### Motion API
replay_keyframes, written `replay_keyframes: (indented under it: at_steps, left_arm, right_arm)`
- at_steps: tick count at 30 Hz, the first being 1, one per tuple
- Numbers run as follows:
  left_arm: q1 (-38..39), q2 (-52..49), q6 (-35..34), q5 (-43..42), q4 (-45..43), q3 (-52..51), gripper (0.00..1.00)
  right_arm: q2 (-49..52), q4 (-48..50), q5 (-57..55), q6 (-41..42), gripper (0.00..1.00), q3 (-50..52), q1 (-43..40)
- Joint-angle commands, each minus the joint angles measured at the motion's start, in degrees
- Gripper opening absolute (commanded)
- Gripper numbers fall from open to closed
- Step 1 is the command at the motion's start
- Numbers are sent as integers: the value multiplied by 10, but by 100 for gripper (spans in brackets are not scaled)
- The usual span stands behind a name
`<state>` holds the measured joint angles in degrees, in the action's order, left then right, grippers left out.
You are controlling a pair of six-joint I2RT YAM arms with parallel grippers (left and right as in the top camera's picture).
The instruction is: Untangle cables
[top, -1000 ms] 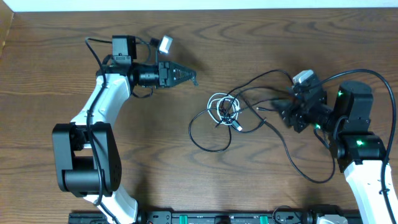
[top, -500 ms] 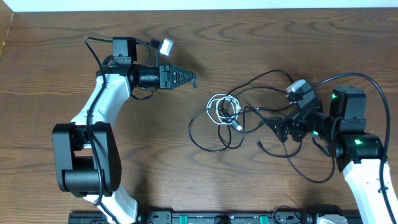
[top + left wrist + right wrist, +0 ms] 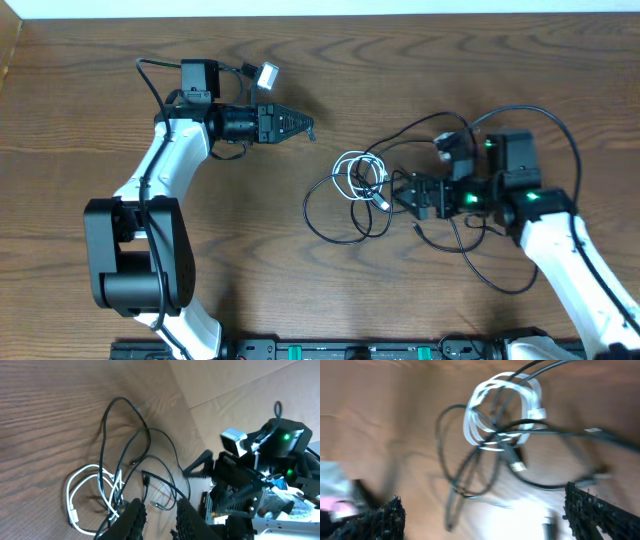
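Note:
The cables lie tangled right of the table's middle. A white cable (image 3: 358, 172) in small loops is crossed by black cables (image 3: 330, 225), and one black cable runs on in a long loop (image 3: 490, 275) under the right arm. My right gripper (image 3: 405, 195) hovers just right of the tangle, jaws open wide and empty. In the blurred right wrist view its gripper (image 3: 485, 520) faces the white cable (image 3: 505, 410) and the black cables (image 3: 455, 470). My left gripper (image 3: 305, 125) is up and left of the tangle, apart from it. In the left wrist view this gripper (image 3: 160, 517) shows a narrow empty gap, to the right of the white cable (image 3: 82, 495).
A black equipment rail (image 3: 350, 350) runs along the table's front edge. The left arm's base (image 3: 246, 349) stands at front left. Thick black wires (image 3: 560, 135) arch over the right arm. The table's far edge (image 3: 320, 14) runs just behind the left arm.
My right gripper has moved left to the edge of the tangle and its jaws have opened wide. The left arm has stayed where it was.

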<state>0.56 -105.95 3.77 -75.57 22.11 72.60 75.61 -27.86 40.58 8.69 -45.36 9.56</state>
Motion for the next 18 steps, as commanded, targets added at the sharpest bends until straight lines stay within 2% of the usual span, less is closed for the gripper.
replay_keyframes:
  at_steps: [1,5,8,9,11,12,13,15,17,18]
  left_arm:
    - [-1,12,12,7,1,-2,23]
    - [-1,12,12,7,1,-2,23]
    - [-1,12,12,7,1,-2,34]
    - [-1,12,11,12,2,-2,36]
    - [-1,12,12,17,2,-2,38]
    - [-1,12,11,17,2,-2,42]
    - [-1,12,11,17,2,-2,47]
    - [-1,12,12,17,2,-2,65]
    - [-1,12,11,24,2,-2,74]
    - [-1,12,11,32,2,-2,76]
  right_arm:
    - [23,15,54,135,99,-5,29]
    - [52,33,13,166,99,-5,62]
    - [74,35,-39,196,99,-5,85]
    - [82,41,-46,196,97,-5,93]
    - [94,59,-46,196,80,-5,106]
    - [99,69,-46,196,65,-5,112]
    - [99,78,-44,197,52,-5,117]
    - [98,93,-44,203,20,-5,122]
    - [97,101,-44,212,1,-5,122]
    - [96,104,-44,214,1,-5,121]
